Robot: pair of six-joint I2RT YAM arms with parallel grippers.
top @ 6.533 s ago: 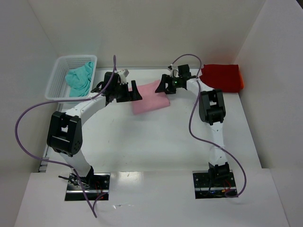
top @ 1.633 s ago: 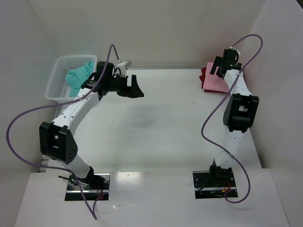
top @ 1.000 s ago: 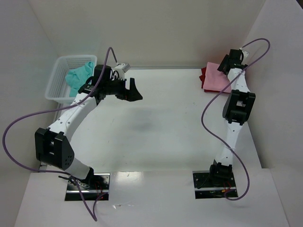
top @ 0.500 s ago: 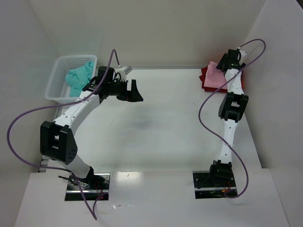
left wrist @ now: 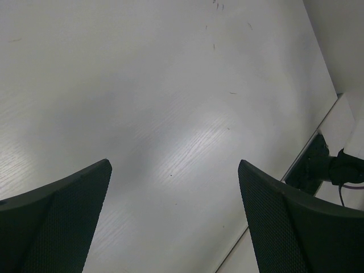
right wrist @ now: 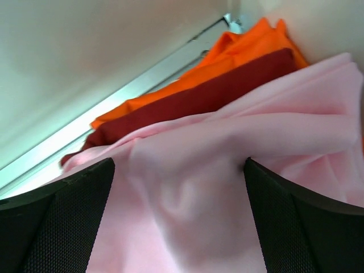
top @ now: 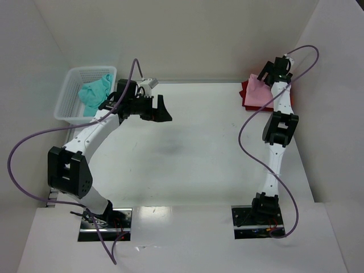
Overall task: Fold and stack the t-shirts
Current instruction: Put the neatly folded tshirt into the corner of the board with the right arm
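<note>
At the near edge sit both arm bases; the table [top: 193, 159] beyond them shows bare white board, ample working room. Mid-left, the left gripper [top: 161, 108] hovers, fingers spread, empty. Far left, the teal t-shirt [top: 95, 94] lies crumpled in the basket [top: 63, 102]. Far right corner: the pink t-shirt [top: 257, 98], mid-table seconds ago, now lies on the red t-shirt [right wrist: 216, 94]. The right gripper [right wrist: 179, 165] is just above, fingers apart, holding nothing. Three stacked, I judge; teal next. Walls crowd that stack.
</note>
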